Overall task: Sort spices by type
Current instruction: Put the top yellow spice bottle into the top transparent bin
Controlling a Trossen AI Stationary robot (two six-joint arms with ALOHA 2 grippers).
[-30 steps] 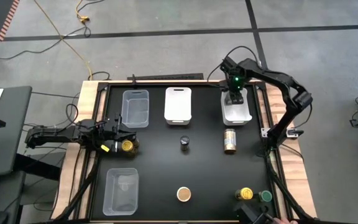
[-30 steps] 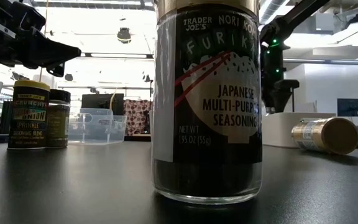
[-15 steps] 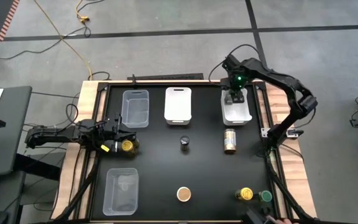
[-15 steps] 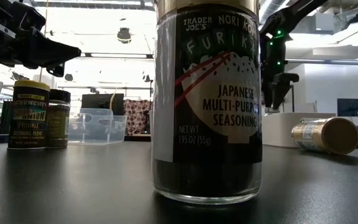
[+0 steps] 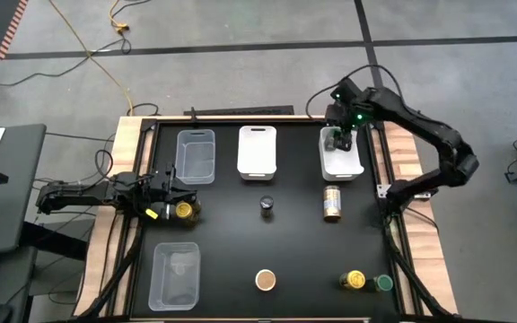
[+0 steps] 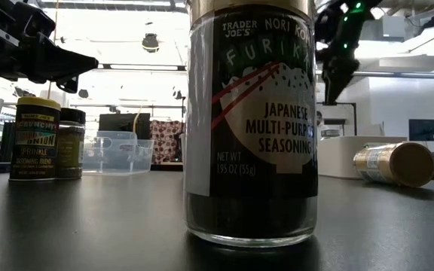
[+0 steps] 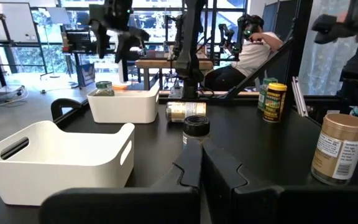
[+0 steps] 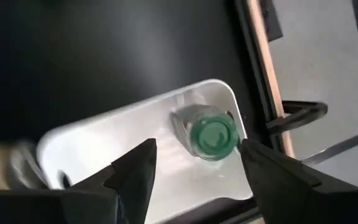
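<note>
A green-topped spice jar (image 8: 213,134) stands upright on the floor of the far-right white bin (image 5: 353,166). My right gripper (image 8: 197,177) hovers open above it, touching nothing; it also shows high over that bin (image 5: 342,135). Other spices stand loose on the black table: a black-topped jar (image 5: 267,206), a tan jar lying on its side (image 5: 332,203), a tan-topped jar (image 5: 266,280), a yellow-topped one (image 5: 355,280) beside a green-topped one (image 5: 383,283), and a yellow-topped one (image 5: 184,210) by my left gripper (image 5: 189,196). That gripper waits shut at the left edge.
A second white bin (image 5: 258,151) and a clear bin (image 5: 196,157) stand along the far edge. Another clear bin (image 5: 176,274) is at the near left. Wooden rails (image 5: 400,161) frame the table. A person (image 7: 253,50) sits beyond the table's right side.
My right gripper has risen out of the far-right white bin, drawn a little toward the table's far right corner and rolled about its own axis. Its fingers have stayed equally wide apart. The green-topped jar has stayed standing in the bin.
</note>
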